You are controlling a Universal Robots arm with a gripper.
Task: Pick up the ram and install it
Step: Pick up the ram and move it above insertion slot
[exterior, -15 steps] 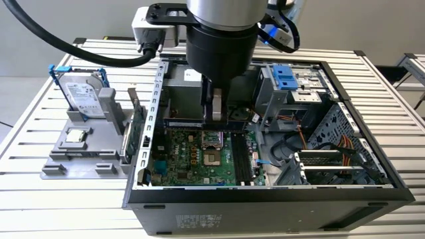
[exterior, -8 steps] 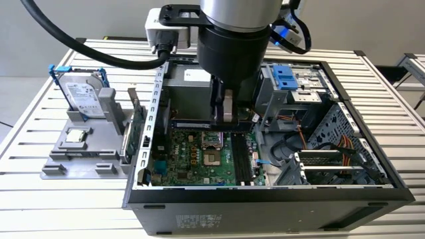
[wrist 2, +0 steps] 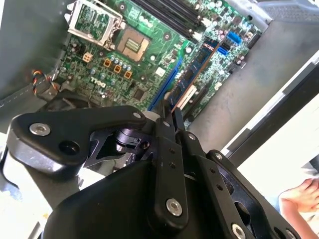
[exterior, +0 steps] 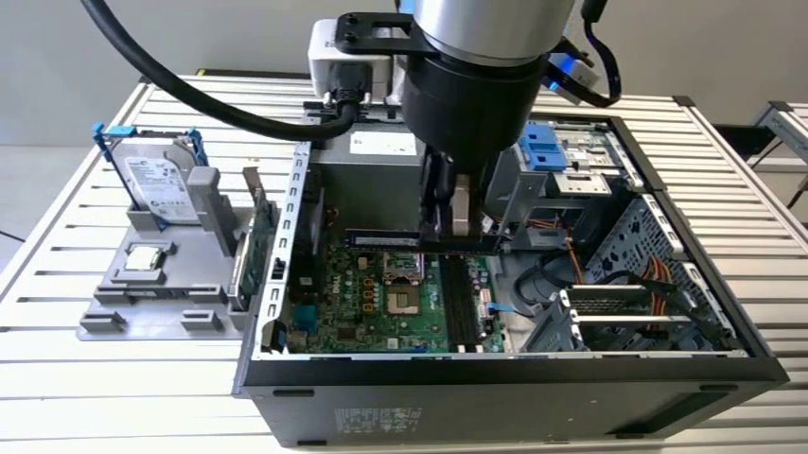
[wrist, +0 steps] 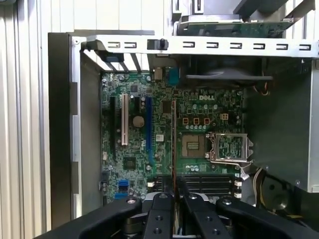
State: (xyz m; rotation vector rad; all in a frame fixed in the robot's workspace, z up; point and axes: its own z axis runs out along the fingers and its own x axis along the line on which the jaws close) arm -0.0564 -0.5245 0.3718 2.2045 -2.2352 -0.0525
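While the PC case (exterior: 505, 364) lies open on the slatted tabletop (exterior: 76, 397), we see inside it one green motherboard (exterior: 378, 303) w/ one CPU socket (wrist: 192, 146), plus a drive cage w/ blue tabs (exterior: 543, 151) at the far end. The claw (exterior: 445, 227) is above the open case, fingers clamped on one ram (exterior: 378, 237) stick. The stick is held above the board, not seated in the long black slots (exterior: 461, 305). In the first wrist view we get the ram edge-on, approx. a thin line running out from the fingers.

On the exterior view's left, beside the case, one grey holder (exterior: 139, 307) carries 1 hard drive (exterior: 158, 184) upright in a blue-tabbed frame, 1 green card (exterior: 259, 251) on edge w/ a metal bracket, and 1 small square chip (exterior: 148, 255) lying flat.

We can't count the black slots, as the claw covers part of them in the first wrist view. A person's hand (wrist 2: 299, 196) is cut off at the second wrist view's edge.
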